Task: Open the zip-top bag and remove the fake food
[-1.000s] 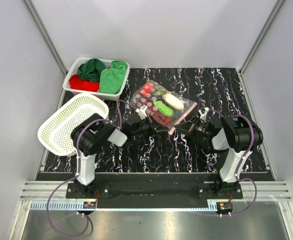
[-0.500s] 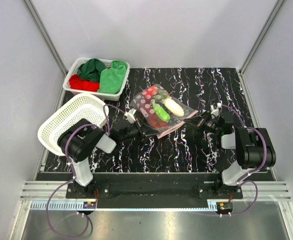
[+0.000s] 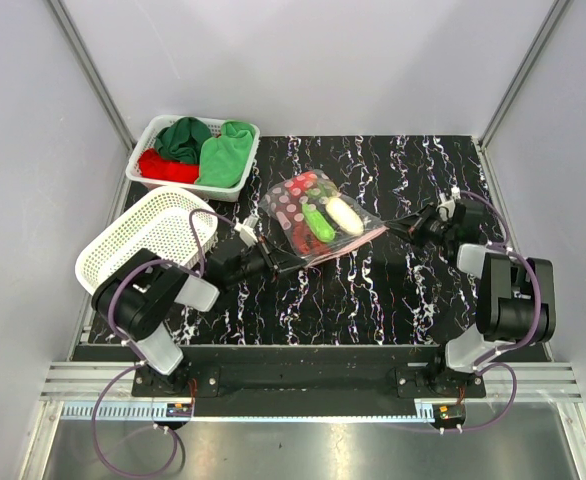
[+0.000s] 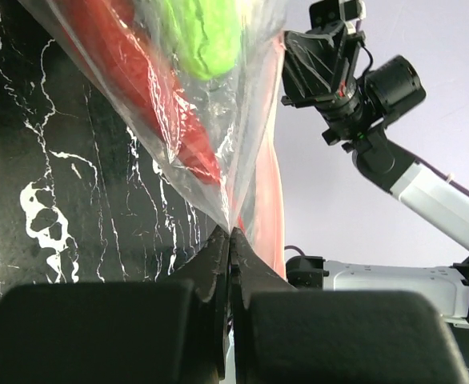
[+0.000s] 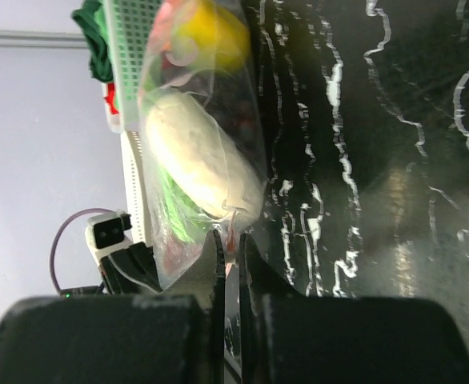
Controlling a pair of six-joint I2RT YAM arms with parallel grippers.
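Note:
The clear zip-top bag hangs stretched between my two grippers over the black marbled table, its pink zip strip on the near side. Inside is the fake food: a white radish, a green vegetable and red pieces. My left gripper is shut on the bag's near left corner; its wrist view shows the jaws pinching the plastic below a red toy. My right gripper is shut on the right corner, with the pink strip between its jaws below the radish.
A white basket with folded green and red cloths stands at the back left. An empty white perforated basket lies tilted at the left edge, close behind my left arm. Grey walls enclose the table on three sides.
Both grippers have moved apart, the left to the left and the right to the far right. The bag has been pulled taut between them and shifted slightly.

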